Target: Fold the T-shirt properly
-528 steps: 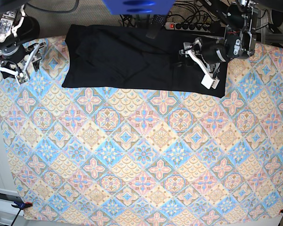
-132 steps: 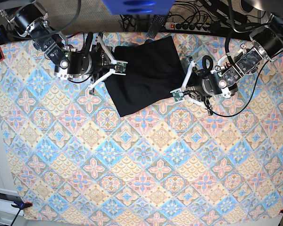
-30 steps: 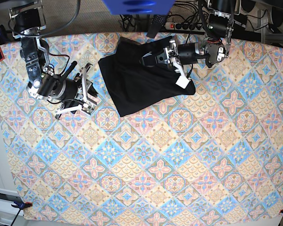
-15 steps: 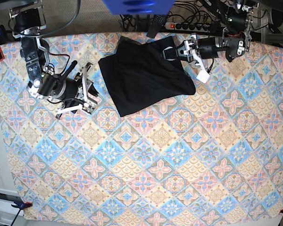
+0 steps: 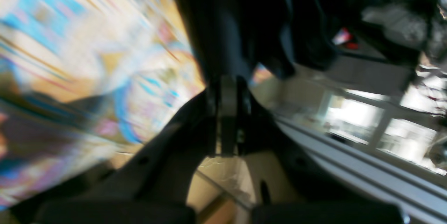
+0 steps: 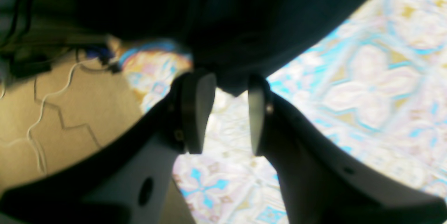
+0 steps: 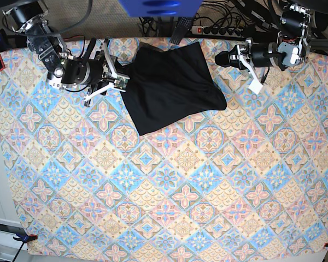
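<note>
Folding is far from done: the black T-shirt (image 7: 172, 87) lies loose, skewed and spread out near the far edge of the patterned tablecloth (image 7: 169, 185). My right gripper (image 7: 118, 78) stands spread at its near corner, holding nothing. My left gripper (image 7: 250, 63), pressed together and empty, sits well apart. Straightening and folding the T-shirt are still left.

Patterned tablecloth (image 7: 169, 180) — beige floor (image 6: 52, 119) (cables).
</note>
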You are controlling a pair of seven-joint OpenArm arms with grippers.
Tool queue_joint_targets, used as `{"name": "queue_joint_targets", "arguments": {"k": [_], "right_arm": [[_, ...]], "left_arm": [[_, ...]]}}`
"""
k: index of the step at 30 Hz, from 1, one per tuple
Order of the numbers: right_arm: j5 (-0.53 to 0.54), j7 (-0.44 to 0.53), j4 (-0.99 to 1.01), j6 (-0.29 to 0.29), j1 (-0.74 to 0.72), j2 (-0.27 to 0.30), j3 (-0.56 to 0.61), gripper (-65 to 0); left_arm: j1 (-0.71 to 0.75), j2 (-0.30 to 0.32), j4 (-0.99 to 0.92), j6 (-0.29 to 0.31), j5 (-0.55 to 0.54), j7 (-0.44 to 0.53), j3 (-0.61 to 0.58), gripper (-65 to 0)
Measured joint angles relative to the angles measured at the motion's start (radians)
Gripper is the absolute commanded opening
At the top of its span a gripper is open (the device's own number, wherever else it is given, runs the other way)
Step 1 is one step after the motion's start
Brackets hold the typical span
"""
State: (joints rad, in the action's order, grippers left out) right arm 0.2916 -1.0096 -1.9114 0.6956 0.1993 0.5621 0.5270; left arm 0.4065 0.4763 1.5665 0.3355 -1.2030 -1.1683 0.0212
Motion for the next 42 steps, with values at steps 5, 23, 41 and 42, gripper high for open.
{"name": "queue_joint_targets", "arguments": {"k": [5,23,41,42], "right_arm": [[-0.03,0.013,0.0,0.003,-0.005,-0.011,0.011,-45.4],[-0.257,0.013,-0.002,0.001,-0.008,-0.066,0.034,-45.4],[-0.259,0.006,-0.008,0.004,-0.007,-0.063,-0.039,-45.4],[-0.26,0.008,-0.009,0.003,-0.006,-0.063,-0.039,-45.4]], "left_arm": [[-0.06,-0.07,-0.002,-0.004,0.226,-0.012,-0.057,-63.1],[-0.392,-0.246,-0.177,0.02,0.688,0.145,-0.343,-63.1],[-0.231,-0.197,0.129,-0.005,0.573,0.12,-0.122,-63.0],[-0.19,-0.187,0.161,-0.008,0.547,0.109,-0.107,-63.0]]}}
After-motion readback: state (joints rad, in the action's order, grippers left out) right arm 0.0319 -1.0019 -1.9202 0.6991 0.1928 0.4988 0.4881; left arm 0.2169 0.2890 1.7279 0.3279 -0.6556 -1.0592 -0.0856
